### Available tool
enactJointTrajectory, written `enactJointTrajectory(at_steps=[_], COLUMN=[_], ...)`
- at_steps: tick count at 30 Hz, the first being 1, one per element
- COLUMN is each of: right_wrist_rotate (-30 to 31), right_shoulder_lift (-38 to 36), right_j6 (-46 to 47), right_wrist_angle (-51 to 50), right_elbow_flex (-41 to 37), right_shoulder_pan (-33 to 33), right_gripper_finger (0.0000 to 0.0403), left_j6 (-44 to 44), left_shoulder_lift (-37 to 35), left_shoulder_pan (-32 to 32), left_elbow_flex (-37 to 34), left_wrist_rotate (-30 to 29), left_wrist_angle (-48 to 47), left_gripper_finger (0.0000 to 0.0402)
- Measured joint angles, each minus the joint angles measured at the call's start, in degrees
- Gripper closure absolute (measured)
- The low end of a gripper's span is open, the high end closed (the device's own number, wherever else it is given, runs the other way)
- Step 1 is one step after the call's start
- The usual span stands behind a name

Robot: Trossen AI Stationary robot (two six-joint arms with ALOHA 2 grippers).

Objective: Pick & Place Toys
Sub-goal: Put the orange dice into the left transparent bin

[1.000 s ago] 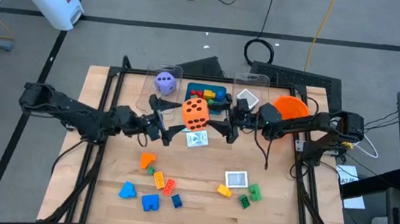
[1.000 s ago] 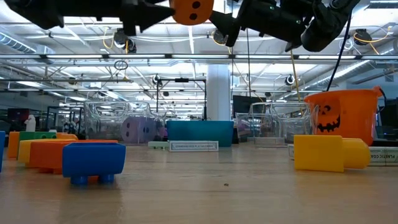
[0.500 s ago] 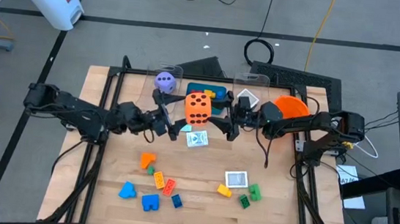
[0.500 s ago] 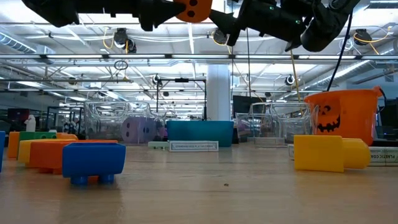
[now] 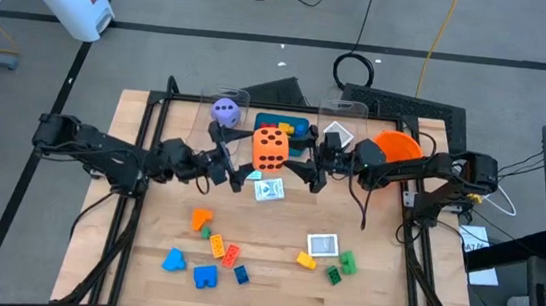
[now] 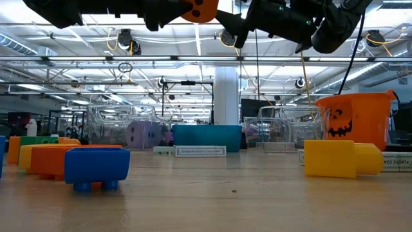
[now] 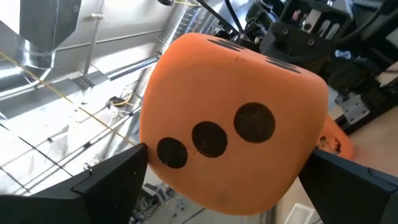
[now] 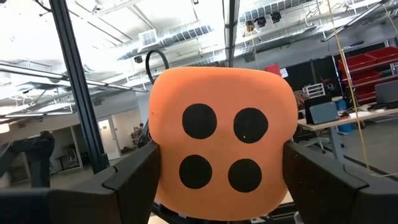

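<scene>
The orange die (image 5: 270,149) hangs in the air above the middle of the table (image 5: 271,273), between the 2 arms. The right gripper (image 5: 302,160) clasps it: in the right wrist view both fingers (image 8: 134,180) press against the die's sides, with the 4-dot face turned toward that camera. The left gripper (image 5: 235,165) sits at the die's other side with its jaws spread wide; in the left wrist view its fingers (image 7: 109,180) flank the die, whose 3-dot face shows, and whether they touch it is not clear.

Below the die a white picture card (image 5: 268,190) lies flat on the wood. At the far edge stand a clear bin with the purple die (image 5: 224,111) inside, a teal tray (image 5: 299,125) holding bricks, another clear bin with a card (image 5: 337,134), and the orange bowl (image 5: 397,145).

Nearer the front edge lie an orange brick (image 5: 202,218), 3 blue bricks (image 5: 204,276), a second picture card (image 5: 322,244), a yellow brick (image 5: 306,261) and green bricks (image 5: 346,263)
</scene>
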Motion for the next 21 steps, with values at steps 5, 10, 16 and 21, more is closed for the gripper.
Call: enactJointTrajectory(at_steps=[5, 10, 16, 21], right_wrist_rotate=[-0.16, -0.21, -1.42, -1.53], right_shoulder_lift=[0.0, 0.0, 0.04, 0.04], right_j6=[0.64, 0.65, 1.89, 1.86], right_wrist_angle=[-0.57, -0.71, -0.87, -0.88], right_elbow_flex=[-0.01, 0.0, -0.02, -0.02], right_shoulder_pan=[0.03, 0.03, 0.01, 0.01], right_gripper_finger=[0.0112, 0.0112, 0.0112, 0.0112], left_j6=[-2.55, -3.34, -5.37, -5.79], left_shoulder_lift=[-0.01, -0.01, 0.0, -0.01], left_shoulder_pan=[0.04, 0.02, 0.0, 0.0], left_elbow_flex=[0.02, 0.01, 0.01, 0.01], left_wrist_rotate=[1.86, 1.66, 1.83, 1.47], left_wrist_angle=[-0.08, -0.14, -0.15, -0.45], left_gripper_finger=[0.0002, 0.0002, 0.0002, 0.0002])
